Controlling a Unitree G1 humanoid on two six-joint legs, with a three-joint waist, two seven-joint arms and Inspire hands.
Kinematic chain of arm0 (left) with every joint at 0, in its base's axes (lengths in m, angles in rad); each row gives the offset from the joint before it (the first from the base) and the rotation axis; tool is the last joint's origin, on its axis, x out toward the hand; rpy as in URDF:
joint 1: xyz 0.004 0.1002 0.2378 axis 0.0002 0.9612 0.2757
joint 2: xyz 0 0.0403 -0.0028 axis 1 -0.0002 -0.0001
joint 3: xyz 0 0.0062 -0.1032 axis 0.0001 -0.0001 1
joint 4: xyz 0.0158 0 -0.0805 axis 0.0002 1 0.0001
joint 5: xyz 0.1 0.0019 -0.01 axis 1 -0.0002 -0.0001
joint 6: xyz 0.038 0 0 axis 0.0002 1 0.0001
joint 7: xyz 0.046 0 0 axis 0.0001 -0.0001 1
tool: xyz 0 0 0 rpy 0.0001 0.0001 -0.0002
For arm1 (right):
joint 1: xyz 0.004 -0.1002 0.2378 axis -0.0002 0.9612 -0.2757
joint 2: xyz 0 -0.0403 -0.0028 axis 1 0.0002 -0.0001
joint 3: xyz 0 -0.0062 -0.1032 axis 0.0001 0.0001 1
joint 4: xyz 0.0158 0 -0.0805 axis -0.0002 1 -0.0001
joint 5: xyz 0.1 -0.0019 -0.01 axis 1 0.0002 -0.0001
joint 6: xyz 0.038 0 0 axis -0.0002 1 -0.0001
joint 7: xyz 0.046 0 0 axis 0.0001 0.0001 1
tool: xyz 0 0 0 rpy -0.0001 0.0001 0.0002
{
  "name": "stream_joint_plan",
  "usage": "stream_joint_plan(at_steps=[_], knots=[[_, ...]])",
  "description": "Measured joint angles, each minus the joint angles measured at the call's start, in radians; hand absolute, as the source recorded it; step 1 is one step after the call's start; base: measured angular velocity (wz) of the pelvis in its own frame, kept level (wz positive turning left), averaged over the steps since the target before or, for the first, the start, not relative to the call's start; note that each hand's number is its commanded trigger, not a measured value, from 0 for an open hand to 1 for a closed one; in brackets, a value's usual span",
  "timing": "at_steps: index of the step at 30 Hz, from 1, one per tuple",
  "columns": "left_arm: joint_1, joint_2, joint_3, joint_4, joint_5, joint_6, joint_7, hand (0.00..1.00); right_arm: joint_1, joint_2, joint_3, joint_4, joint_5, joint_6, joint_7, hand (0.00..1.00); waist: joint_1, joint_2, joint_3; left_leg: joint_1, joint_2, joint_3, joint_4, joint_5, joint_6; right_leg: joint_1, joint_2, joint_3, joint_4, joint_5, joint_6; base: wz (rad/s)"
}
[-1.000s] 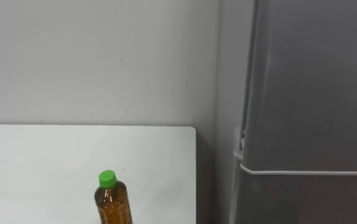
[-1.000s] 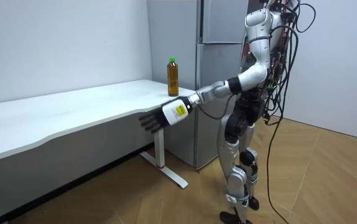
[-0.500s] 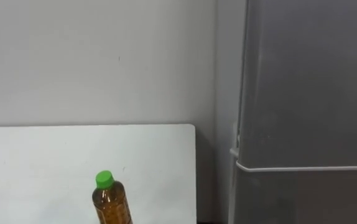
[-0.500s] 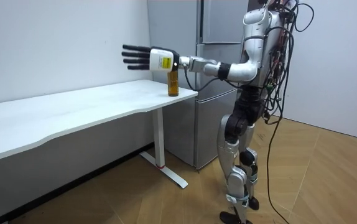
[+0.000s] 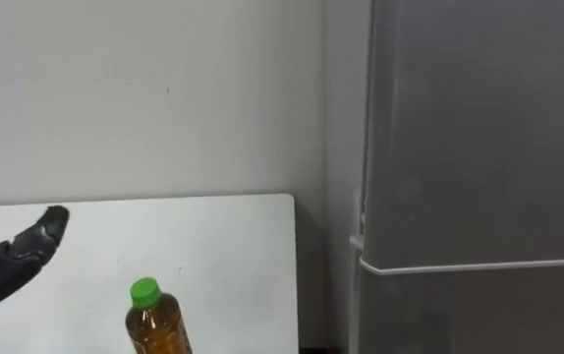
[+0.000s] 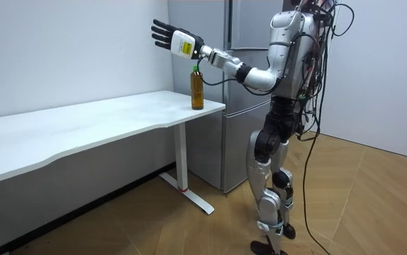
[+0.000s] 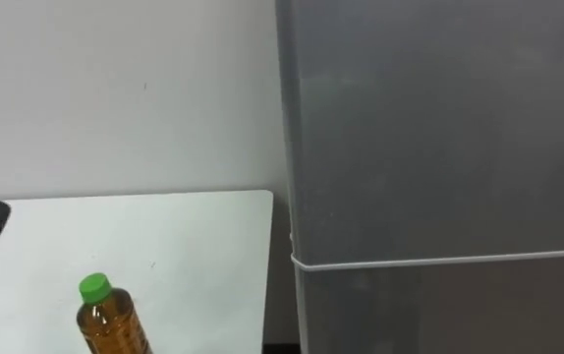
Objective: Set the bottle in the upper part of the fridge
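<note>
One bottle (image 5: 152, 324), one fridge (image 5: 479, 147), one table (image 5: 228, 241)

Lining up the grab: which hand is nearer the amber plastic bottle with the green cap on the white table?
Left. The left hand hangs open above the amber bottle, slightly to the room view's left, not touching. The right hand is nowhere near it.
</note>
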Motion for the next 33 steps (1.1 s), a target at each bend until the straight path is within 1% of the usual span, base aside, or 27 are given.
stream_joint_plan(at_steps=[3, 6, 8, 9, 12, 14, 16, 17, 19, 20, 21, 22, 25, 28, 32, 33], knots=[[-0.008, -0.003, -0.018, 0.0, -0.011, 0.029, -0.042, 0.0, -0.005, 0.0, 0.0, 0.009, 0.0, 0.002, 0.002, 0.0, -0.013, -0.002, -0.0007, -0.006, 0.0, 0.002, 0.002, 0.0, 0.0, -0.006, -0.001, 0.0, 0.0, 0.0, 0.0, 0.01], [-0.041, -0.005, -0.04, 0.0, -0.024, 0.051, -0.081, 0.0, -0.014, 0.003, 0.0, 0.01, 0.0, 0.007, 0.005, 0.0, -0.033, -0.005, -0.0021, -0.016, 0.0, 0.002, 0.002, 0.0, 0.0, -0.012, -0.001, -0.003, 0.001, 0.0, 0.0, 0.05], [-0.057, -0.005, -0.059, 0.0, -0.034, 0.057, -0.108, 0.0, -0.018, 0.003, 0.002, 0.012, 0.0, 0.012, 0.005, 0.0, -0.037, -0.006, -0.0027, -0.016, 0.0, 0.002, 0.002, 0.0, 0.0, -0.012, -0.001, 0.0, 0.001, 0.0, 0.0, -0.02], [-0.068, -0.005, -0.075, 0.0, -0.04, 0.06, -0.125, 0.0, -0.021, 0.004, 0.002, 0.019, 0.002, 0.014, 0.004, 0.0, -0.042, -0.007, -0.0045, -0.014, 0.001, 0.003, 0.002, 0.0, 0.0, -0.012, 0.0, 0.002, 0.002, 0.0, 0.0, -0.03], [-0.096, -0.007, -0.111, 0.0, -0.054, 0.07, -0.17, 0.0, -0.046, 0.004, 0.012, 0.054, 0.004, 0.016, 0.003, 0.0, -0.044, -0.008, -0.0048, -0.016, 0.0, 0.004, 0.001, 0.0, 0.0, -0.013, 0.0, 0.005, 0.002, 0.0, 0.0, -0.02], [-0.105, -0.012, -0.132, 0.0, -0.058, 0.076, -0.205, 0.0, -0.056, 0.003, 0.011, 0.065, 0.0, 0.018, 0.004, 0.0, -0.056, -0.007, -0.0053, -0.017, 0.0, 0.004, 0.002, 0.0, 0.0, -0.013, 0.0, 0.007, 0.002, 0.0, 0.0, 0.0], [-0.107, -0.015, -0.16, -0.002, -0.058, 0.082, -0.245, 0.0, -0.07, 0.003, 0.015, 0.083, -0.001, 0.022, 0.006, 0.0, -0.064, -0.002, -0.008, -0.017, 0.001, 0.004, 0.003, 0.0, 0.0, -0.013, 0.001, 0.008, 0.002, 0.0, 0.0, 0.0], [-0.107, -0.015, -0.169, -0.006, -0.058, 0.089, -0.254, 0.0, -0.07, 0.003, 0.018, 0.083, 0.0, 0.022, 0.006, 0.0, -0.065, -0.001, -0.0088, -0.017, 0.001, 0.004, 0.003, 0.0, 0.0, -0.013, 0.001, 0.008, 0.002, 0.0, 0.0, 0.0], [-0.109, -0.016, -0.208, -0.017, -0.059, 0.108, -0.286, 0.0, -0.075, 0.003, 0.026, 0.084, 0.001, 0.023, 0.006, 0.0, -0.076, 0.005, -0.0097, -0.016, 0.001, 0.004, 0.003, 0.0, 0.0, -0.013, 0.001, 0.007, 0.002, 0.0, 0.0, 0.0], [-0.111, -0.016, -0.216, -0.018, -0.059, 0.114, -0.295, 0.0, -0.079, 0.003, 0.033, 0.084, 0.001, 0.024, 0.006, 0.0, -0.081, 0.006, -0.0097, -0.016, 0.001, 0.003, 0.003, 0.0, 0.0, -0.014, 0.001, 0.006, 0.002, 0.0, 0.0, 0.0], [-0.114, -0.016, -0.224, -0.018, -0.059, 0.121, -0.309, 0.0, -0.087, 0.003, 0.043, 0.084, 0.001, 0.024, 0.007, 0.0, -0.089, 0.009, -0.0077, -0.015, 0.001, 0.004, 0.003, 0.0, 0.0, -0.014, 0.001, 0.006, 0.002, 0.0, 0.0, 0.0], [-0.123, -0.016, -0.233, -0.018, -0.06, 0.132, -0.321, 0.0, -0.089, 0.003, 0.057, 0.084, 0.001, 0.024, 0.008, 0.0, -0.09, 0.011, -0.0062, -0.015, 0.002, 0.004, 0.003, 0.0, 0.0, -0.015, 0.002, 0.008, 0.002, 0.0, 0.0, 0.0], [-0.135, -0.016, -0.244, -0.02, -0.074, 0.144, -0.351, 0.0, -0.096, 0.003, 0.06, 0.083, 0.002, 0.033, 0.012, 0.0, -0.093, 0.015, -0.0053, -0.017, 0.003, 0.01, 0.003, 0.0, 0.0, -0.019, 0.003, 0.01, 0.002, 0.0, 0.0, -0.06], [-0.152, -0.016, -0.252, -0.02, -0.077, 0.156, -0.381, 0.0, -0.1, 0.002, 0.059, 0.083, 0.003, 0.044, 0.02, 0.0, -0.097, 0.013, -0.0043, -0.019, 0.004, 0.01, 0.003, 0.0, 0.0, -0.021, 0.003, 0.009, 0.002, 0.0, 0.0, -0.01], [-0.154, -0.016, -0.258, -0.02, -0.078, 0.163, -0.411, 0.0, -0.106, -0.002, 0.062, 0.083, 0.0, 0.047, 0.029, 0.0, -0.107, 0.012, -0.0038, -0.019, 0.004, 0.013, 0.003, 0.0, 0.0, -0.022, 0.003, 0.011, 0.002, 0.0, 0.0, 0.0], [-0.154, -0.016, -0.262, -0.02, -0.078, 0.169, -0.419, 0.0, -0.109, -0.002, 0.063, 0.083, 0.0, 0.054, 0.03, 0.0, -0.109, 0.011, -0.0034, -0.019, 0.006, 0.018, 0.003, 0.0, 0.0, -0.026, 0.003, 0.011, 0.002, 0.0, 0.0, -0.06]])
